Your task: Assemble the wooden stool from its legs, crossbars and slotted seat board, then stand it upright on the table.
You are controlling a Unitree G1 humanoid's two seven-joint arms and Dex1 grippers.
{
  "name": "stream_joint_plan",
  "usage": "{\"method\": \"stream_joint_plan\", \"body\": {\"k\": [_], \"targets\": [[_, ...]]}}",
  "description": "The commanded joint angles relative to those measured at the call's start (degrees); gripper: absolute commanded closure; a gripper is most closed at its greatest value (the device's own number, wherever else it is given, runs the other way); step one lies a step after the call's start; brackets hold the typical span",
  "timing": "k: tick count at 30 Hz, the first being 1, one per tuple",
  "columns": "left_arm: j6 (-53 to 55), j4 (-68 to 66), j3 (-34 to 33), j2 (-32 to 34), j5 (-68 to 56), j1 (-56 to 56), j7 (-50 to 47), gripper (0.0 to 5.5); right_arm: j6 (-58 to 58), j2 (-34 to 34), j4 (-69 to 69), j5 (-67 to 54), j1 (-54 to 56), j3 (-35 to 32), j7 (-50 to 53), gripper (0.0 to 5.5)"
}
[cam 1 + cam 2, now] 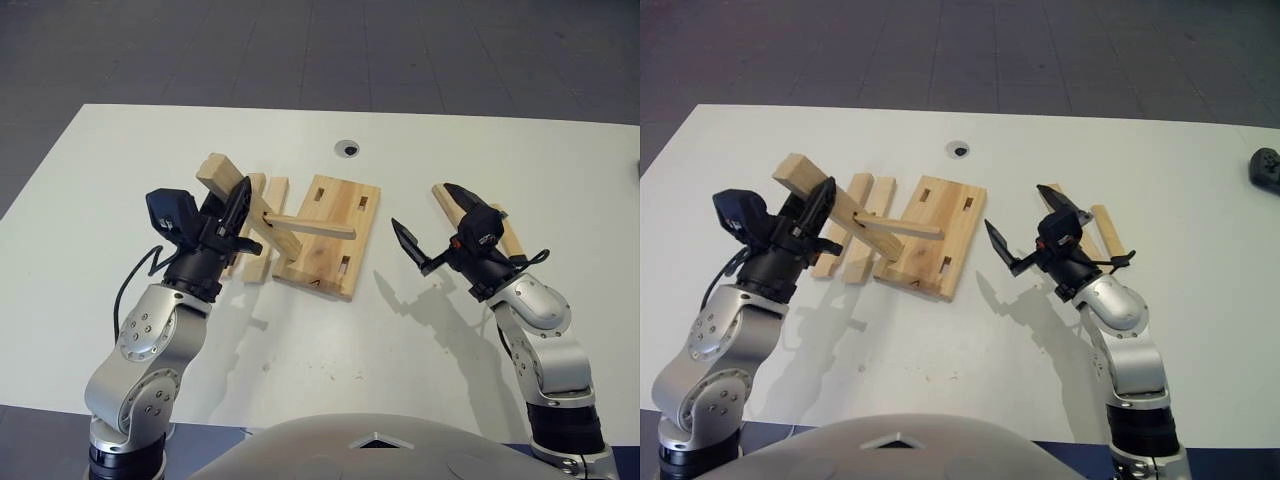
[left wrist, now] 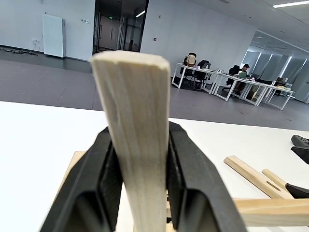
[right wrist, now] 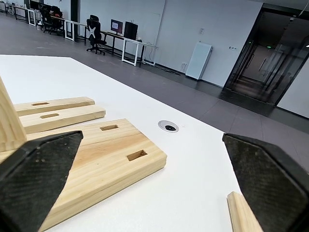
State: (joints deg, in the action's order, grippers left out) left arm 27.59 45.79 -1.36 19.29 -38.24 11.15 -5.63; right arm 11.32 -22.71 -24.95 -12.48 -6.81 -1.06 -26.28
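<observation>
The left end effector (image 1: 236,214) is clamped on a wooden leg (image 1: 221,177), its two black fingers (image 2: 191,180) pressed flat against opposite faces. The leg is tilted, with its free end pointing to the far left. A crossbar (image 1: 316,229) sticks out of the leg sideways and reaches over the slotted seat board (image 1: 308,261). Whether its tip touches the board cannot be told.

The board lies flat on the white counter (image 1: 520,165), near the middle and well in from every edge. Two more legs (image 1: 854,262) lie side by side against its left edge, under the left end effector.

The right end effector (image 1: 419,205) hovers to the right of the board with its fingers spread wide apart, holding nothing. A strip of white counter top separates it from the board's right edge. Two wooden pieces (image 1: 1106,231) lie beneath and just behind it.

A round cable grommet (image 1: 347,148) sits beyond the board, towards the far edge. A small dark object (image 1: 1266,166) rests at the counter's right edge, well apart from the wood.
</observation>
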Motion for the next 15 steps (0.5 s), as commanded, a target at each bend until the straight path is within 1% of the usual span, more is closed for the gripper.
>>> {"method": "stream_joint_plan", "body": {"k": [1, 5, 9, 15], "targets": [[8.36, -5.52, 5.15, 4.55, 4.70, 3.19, 2.46, 4.45, 0.13, -0.04, 0.23, 0.48, 1.35, 0.25, 0.12, 0.10], [11.25, -3.00, 8.17, 9.54, 6.59, -1.20, 6.58, 4.45, -0.09, -0.07, 0.64, 0.67, 1.65, 0.07, 0.26, 0.10], [13.88, -4.01, 6.58, 8.61, 4.83, -5.06, 5.31, 4.45, -0.11, 0.32, 0.47, 0.80, 1.72, 0.48, 0.52, 0.10], [14.25, -5.83, 4.72, 6.31, 3.50, -3.51, 4.62, 4.45, -0.20, 0.48, 0.32, 0.97, 1.53, 0.25, 0.92, 0.10]]}}
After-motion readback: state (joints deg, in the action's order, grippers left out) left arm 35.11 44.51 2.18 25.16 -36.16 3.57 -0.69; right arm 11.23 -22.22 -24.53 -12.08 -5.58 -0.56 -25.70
